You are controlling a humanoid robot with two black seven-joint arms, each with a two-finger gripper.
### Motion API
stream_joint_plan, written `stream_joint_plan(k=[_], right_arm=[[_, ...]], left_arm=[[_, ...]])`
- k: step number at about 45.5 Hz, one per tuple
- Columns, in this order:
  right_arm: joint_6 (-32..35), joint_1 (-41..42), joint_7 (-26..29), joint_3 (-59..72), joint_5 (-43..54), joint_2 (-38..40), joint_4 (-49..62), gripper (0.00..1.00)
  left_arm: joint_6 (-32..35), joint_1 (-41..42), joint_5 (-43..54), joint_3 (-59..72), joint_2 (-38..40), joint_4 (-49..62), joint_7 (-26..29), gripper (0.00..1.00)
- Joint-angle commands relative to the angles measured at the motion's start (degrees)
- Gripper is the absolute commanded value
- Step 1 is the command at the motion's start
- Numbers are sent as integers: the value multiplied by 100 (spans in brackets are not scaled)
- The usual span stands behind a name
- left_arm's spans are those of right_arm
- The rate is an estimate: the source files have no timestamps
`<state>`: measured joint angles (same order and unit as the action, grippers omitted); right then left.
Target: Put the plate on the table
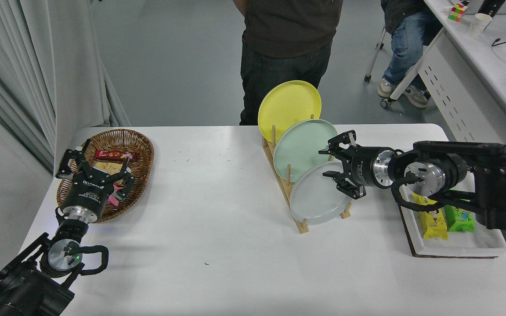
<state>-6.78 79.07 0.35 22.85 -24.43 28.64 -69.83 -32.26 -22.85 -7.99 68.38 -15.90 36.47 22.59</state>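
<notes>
The pale grey plate (316,197) stands on edge in the front slot of a wooden rack (284,186) on the white table (218,228). Behind it stand a mint-green plate (299,147) and a yellow plate (286,103). My right gripper (332,163) is open and points left, its fingers at the grey plate's upper right rim, one above it and one in front. I cannot tell if they touch the rim. My left gripper (92,162) is parked open at the lower left, over a basket.
A wicker basket (136,151) with snacks sits at the left. A white tray with a dark edge (455,245) holding yellow and green packs lies under my right arm. A person (286,52) stands at the far edge behind the rack.
</notes>
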Motion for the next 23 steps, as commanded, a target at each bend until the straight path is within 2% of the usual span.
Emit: stream_joint_plan(k=[1, 5, 23], right_arm=[[-17, -5, 9, -8, -9, 1, -4, 46], [-17, -14, 9, -8, -9, 1, -4, 42], [-17, 30, 114, -43, -132, 19, -22, 40]], left_arm=[[0, 0, -1, 0, 8, 0, 0, 98], [0, 0, -1, 0, -1, 0, 0, 98], [0, 0, -1, 0, 8, 0, 0, 98]])
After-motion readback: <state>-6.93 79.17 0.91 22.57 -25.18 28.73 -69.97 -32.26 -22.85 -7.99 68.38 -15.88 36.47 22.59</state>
